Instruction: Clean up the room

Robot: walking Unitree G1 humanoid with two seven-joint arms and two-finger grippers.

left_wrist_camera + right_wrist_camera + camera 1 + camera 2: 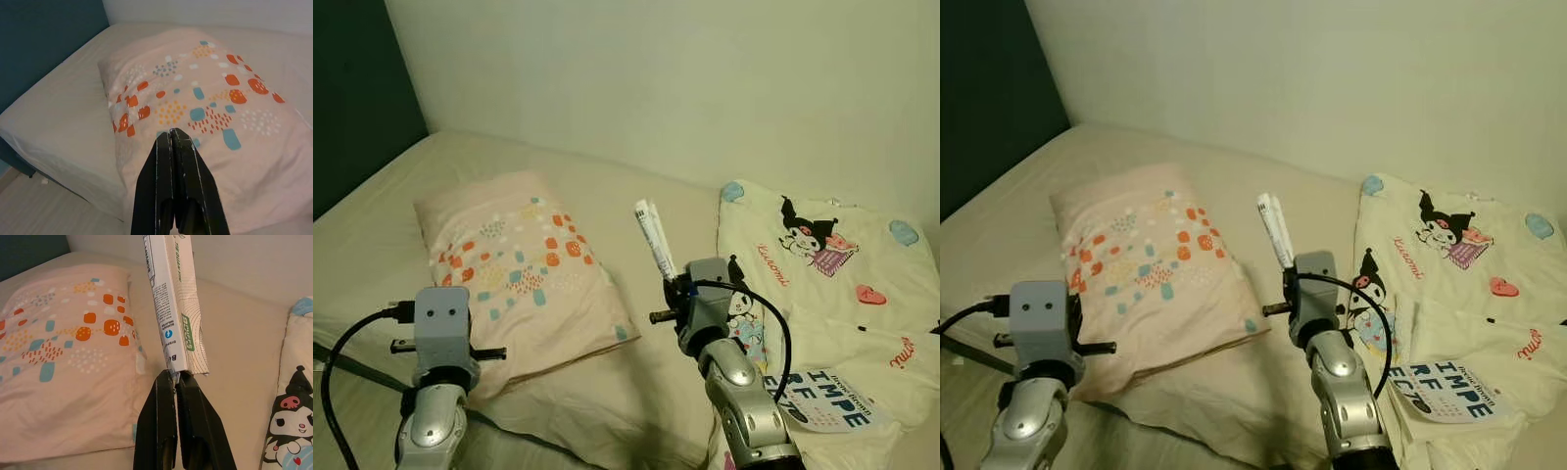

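My right gripper (174, 374) is shut on the lower end of a flattened white carton with green print (171, 303). The carton (655, 238) stands upright above the bed, between the pillow and the cartoon blanket. A pink pillow with orange and teal spots (519, 269) lies on the left half of the bed. My left gripper (171, 134) is shut with nothing in it, hovering over the pillow's (205, 107) near end. A book with large dark letters (1449, 390) lies on the blanket near my right arm.
A cream blanket printed with cartoon characters (832, 284) covers the bed's right side. The beige sheet (382, 211) runs back to a pale wall (705, 69). A dark teal headboard (352, 88) stands at the left. Floor (54, 210) shows beside the bed's edge.
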